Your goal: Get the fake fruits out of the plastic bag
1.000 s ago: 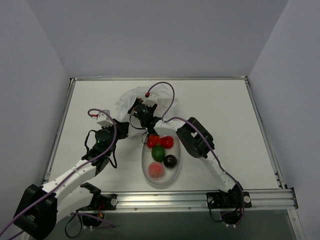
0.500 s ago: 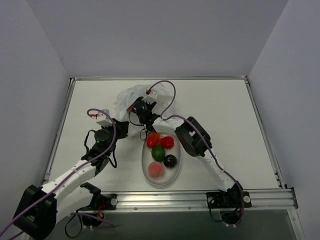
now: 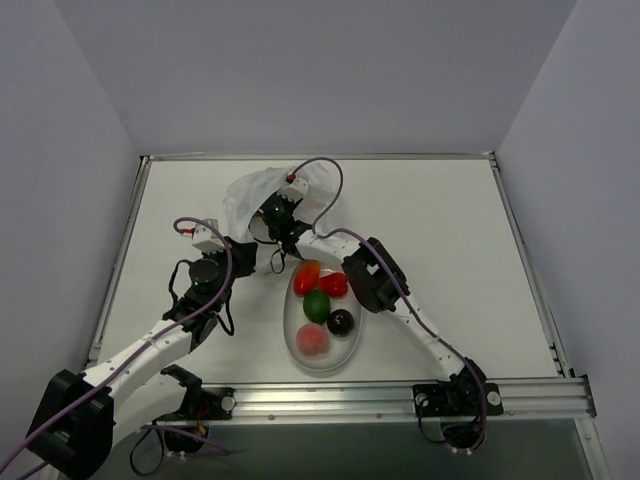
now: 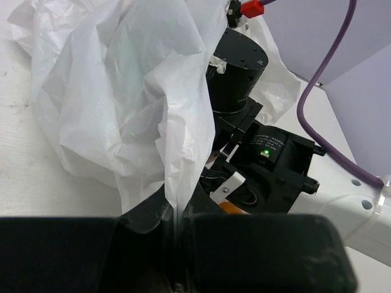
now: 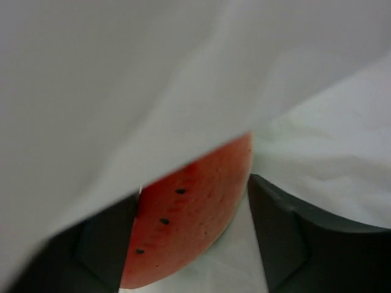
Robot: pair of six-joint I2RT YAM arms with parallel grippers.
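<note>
The white table has a metal rail along its near edge and thin rims on the other sides, with plain walls close behind them. The right half of the table is bare, so there is lots of room there. The crowded part is the middle, where both arms meet at the plastic bag. The bag lies toward the far side, a little left of the middle, reaching nearly to the far edge.

Just in front of the bag sits a white oval plate. It holds an orange-red piece, a red fruit, a green fruit, a dark plum and a pink peach. The right arm reaches past the plate's right side.

From above, the bag hides what is inside it. The right wrist view shows it: a watermelon slice lies in the bag between the right fingers. They are spread, one on each side of the slice, but it cannot be told if they squeeze it.

The left wrist view shows the left fingers pressed together, pinching a fold of the bag's edge. The right arm's black wrist pokes into the bag just beyond.
</note>
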